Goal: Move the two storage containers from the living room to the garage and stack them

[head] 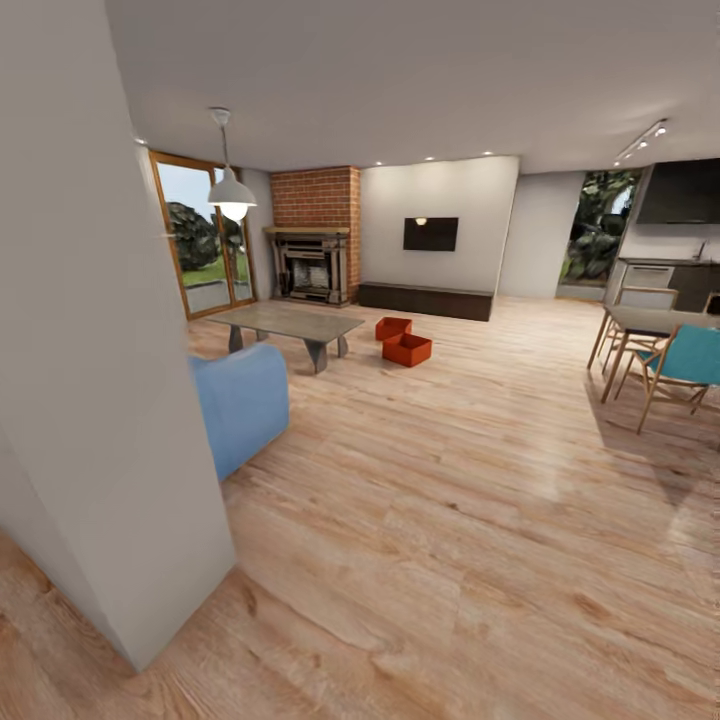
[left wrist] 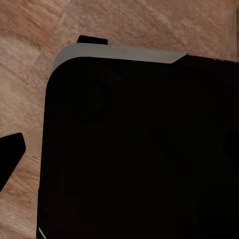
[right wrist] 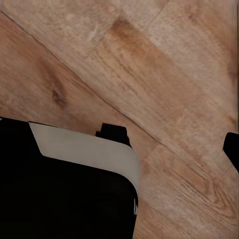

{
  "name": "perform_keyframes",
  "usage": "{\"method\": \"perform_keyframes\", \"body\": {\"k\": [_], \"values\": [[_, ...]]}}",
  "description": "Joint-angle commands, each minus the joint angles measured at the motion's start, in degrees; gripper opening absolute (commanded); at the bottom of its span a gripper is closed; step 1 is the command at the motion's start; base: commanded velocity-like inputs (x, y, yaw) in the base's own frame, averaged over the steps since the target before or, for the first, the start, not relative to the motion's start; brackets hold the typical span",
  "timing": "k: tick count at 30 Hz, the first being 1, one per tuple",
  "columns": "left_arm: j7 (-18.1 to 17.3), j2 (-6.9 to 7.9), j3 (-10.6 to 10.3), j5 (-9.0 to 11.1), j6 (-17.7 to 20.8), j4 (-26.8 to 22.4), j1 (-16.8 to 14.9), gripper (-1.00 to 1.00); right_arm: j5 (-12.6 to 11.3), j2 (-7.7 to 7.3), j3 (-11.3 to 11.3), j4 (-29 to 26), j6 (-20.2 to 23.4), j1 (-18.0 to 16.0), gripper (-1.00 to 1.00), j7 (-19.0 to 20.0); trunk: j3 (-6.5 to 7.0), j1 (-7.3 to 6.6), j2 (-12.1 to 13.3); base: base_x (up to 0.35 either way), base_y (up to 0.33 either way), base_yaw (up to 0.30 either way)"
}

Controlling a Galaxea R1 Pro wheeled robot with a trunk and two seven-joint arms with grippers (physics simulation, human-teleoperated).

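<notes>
1. head view: looking across the living room. light wood plank floor [head: 450,520] fills the lower frame. a white wall corner [head: 90,400] blocks the left side.
2. head view, task items: two storage containers sit on the floor, centre of frame, upper middle. near container [head: 407,349] is just right of the grey-topped table [head: 290,322]; far container [head: 392,328] is just behind it, touching or nearly so, cannot tell which. both upright, open tops up.
3. head view, rest: blue sofa [head: 240,400] at left, poking out from behind the wall corner. brick fireplace [head: 316,240] in the upper middle, patio doors [head: 200,240] left of it, pendant lamp [head: 231,190] hanging in front. wall tv [head: 430,233] right of the fireplace. dining table [head: 655,322] and teal chair [head: 685,362] at the right edge.
4. left wrist view: a large black body with a grey rim [left wrist: 139,149] covers most of the frame, plank floor at top and left. a dark tip [left wrist: 11,152] at the left edge. left gripper state: cannot tell.
5. right wrist view: plank floor across the upper and right frame, black body with grey rim [right wrist: 64,194] in the lower left. a dark tip [right wrist: 232,147] at the right edge. right gripper state: cannot tell.
</notes>
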Motion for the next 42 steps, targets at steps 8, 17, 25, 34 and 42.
{"method": "perform_keyframes", "body": {"k": [8,17,25,34,42], "values": [[-0.05,-0.01,0.02,0.47,-0.19,0.02,-0.02,1.0,-0.43,0.02,0.48,0.01,-0.08,-0.03,1.0,-0.18,-0.06,0.03,-0.02,0.322,0.0,-0.244],[-0.05,0.05,0.09,0.47,-0.25,0.02,-0.02,1.0,-0.43,0.02,0.48,0.01,-0.1,-0.03,1.0,-0.18,-0.06,0.03,-0.02,0.322,0.0,-0.245],[-0.05,0.06,0.11,0.47,-0.25,0.02,-0.02,1.0,-0.43,0.02,0.48,0.01,-0.09,-0.03,1.0,-0.18,-0.06,0.03,-0.02,0.322,0.0,-0.245],[-0.05,0.0,0.06,0.47,-0.25,0.02,-0.02,1.0,-0.43,0.02,0.48,0.01,-0.09,-0.03,1.0,-0.18,-0.06,0.03,-0.02,0.322,0.0,-0.245],[-0.05,-0.01,0.02,0.47,-0.25,0.02,-0.02,1.0,-0.43,0.02,0.48,0.01,-0.11,-0.03,1.0,-0.18,-0.06,0.03,-0.02,0.322,0.0,-0.242]]}}
